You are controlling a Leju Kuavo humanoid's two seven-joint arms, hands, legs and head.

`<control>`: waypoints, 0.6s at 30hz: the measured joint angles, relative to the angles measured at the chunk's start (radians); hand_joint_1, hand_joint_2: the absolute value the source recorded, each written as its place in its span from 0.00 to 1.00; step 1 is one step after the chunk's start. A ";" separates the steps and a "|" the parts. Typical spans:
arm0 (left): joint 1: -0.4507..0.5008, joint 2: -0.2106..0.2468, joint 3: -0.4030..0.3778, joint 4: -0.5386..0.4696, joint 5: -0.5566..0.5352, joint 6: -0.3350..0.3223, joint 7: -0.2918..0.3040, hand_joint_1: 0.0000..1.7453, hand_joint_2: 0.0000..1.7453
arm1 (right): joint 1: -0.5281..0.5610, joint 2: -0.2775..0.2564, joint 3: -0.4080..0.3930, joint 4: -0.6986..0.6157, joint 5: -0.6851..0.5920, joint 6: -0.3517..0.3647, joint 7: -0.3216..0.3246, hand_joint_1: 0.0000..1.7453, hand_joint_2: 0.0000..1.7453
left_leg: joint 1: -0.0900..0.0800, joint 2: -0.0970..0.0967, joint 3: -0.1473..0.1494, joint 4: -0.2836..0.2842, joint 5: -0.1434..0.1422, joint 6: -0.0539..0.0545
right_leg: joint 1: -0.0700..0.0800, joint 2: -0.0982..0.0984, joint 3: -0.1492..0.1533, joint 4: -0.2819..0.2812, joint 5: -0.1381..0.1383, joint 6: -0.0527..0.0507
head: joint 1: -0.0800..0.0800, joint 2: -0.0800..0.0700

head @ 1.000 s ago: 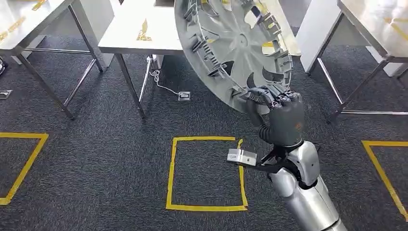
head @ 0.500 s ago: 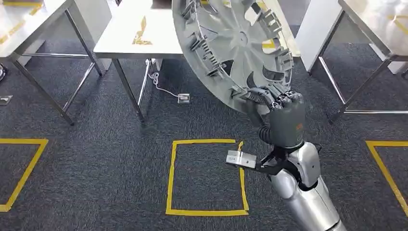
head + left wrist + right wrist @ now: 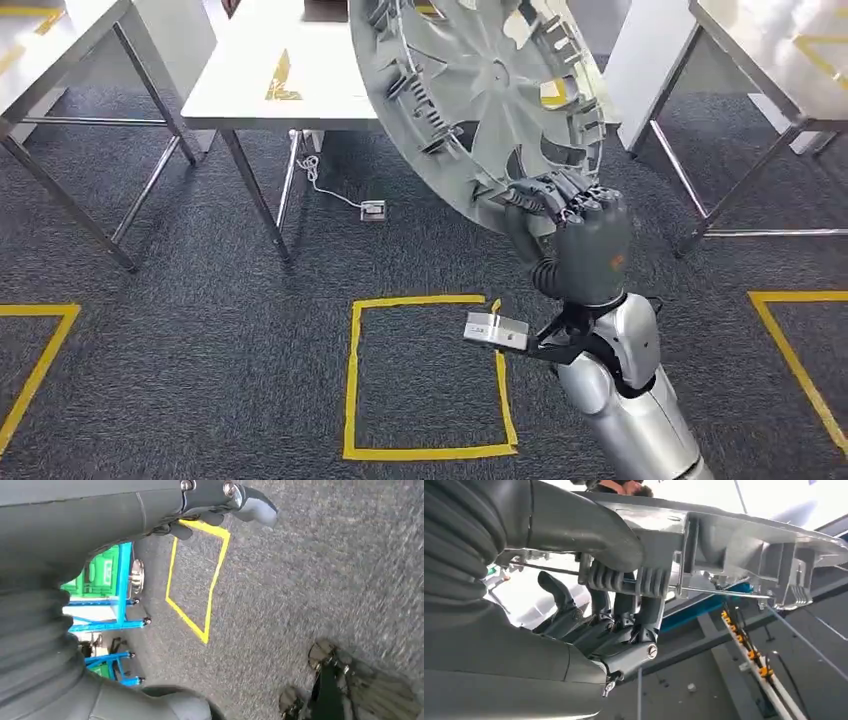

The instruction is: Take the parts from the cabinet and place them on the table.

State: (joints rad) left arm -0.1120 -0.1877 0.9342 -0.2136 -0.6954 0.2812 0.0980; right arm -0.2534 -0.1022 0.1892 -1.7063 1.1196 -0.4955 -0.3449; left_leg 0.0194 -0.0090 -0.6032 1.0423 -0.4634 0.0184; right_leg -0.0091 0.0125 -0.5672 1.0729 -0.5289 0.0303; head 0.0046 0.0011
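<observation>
Right robot hand point(image 3: 578, 225) clenched on the lower rim of the grey wheel cover point(image 3: 480, 95), holding it up tilted over the white tabletop point(image 3: 270, 75) ahead. Left robot hand point(image 3: 220, 505) hung low over carpet, fingers mostly extended, holding nothing. Over the last second the whole view shifted — tabletop nearer, floor square point(image 3: 425, 375) lower — so the robot was walking in; setting down looked close.
</observation>
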 joint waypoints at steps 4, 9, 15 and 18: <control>0.004 0.000 0.007 0.000 0.009 0.003 -0.004 0.00 1.00 | 0.001 -0.002 0.000 0.000 -0.021 -0.001 -0.005 1.00 1.00 | -0.003 0.014 0.011 0.000 -0.014 0.009 | -0.001 -0.006 -0.168 0.272 -0.086 0.007 | 0.001 0.000; 0.007 -0.006 0.014 0.001 0.010 0.003 0.000 0.00 1.00 | 0.001 -0.007 0.000 0.001 -0.031 -0.002 -0.004 1.00 1.00 | -0.006 0.027 0.046 0.000 -0.040 -0.001 | 0.016 -0.050 -0.050 -0.038 0.098 -0.030 | 0.001 0.000; 0.005 -0.009 0.016 0.000 0.003 0.005 0.005 0.00 1.00 | -0.003 -0.012 -0.003 0.000 -0.034 -0.006 -0.005 1.00 1.00 | -0.011 0.032 0.057 0.017 -0.069 -0.035 | 0.009 -0.020 -0.024 -0.071 0.088 -0.052 | -0.003 0.000; 0.005 -0.010 0.016 0.001 0.000 0.007 -0.001 0.00 1.00 | -0.002 -0.013 -0.004 0.001 -0.035 -0.009 -0.005 1.00 1.00 | -0.007 0.014 -0.069 0.243 -0.164 -0.044 | 0.008 -0.008 -0.013 -0.070 0.079 -0.063 | -0.006 0.000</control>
State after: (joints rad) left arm -0.1066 -0.1980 0.9503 -0.2129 -0.6950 0.2880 0.0973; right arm -0.2551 -0.1148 0.1854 -1.7052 1.0845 -0.5043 -0.3502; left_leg 0.0119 0.0052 -0.6722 1.2857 -0.6274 -0.0256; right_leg -0.0012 0.0050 -0.5797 1.0026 -0.4500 -0.0329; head -0.0015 0.0011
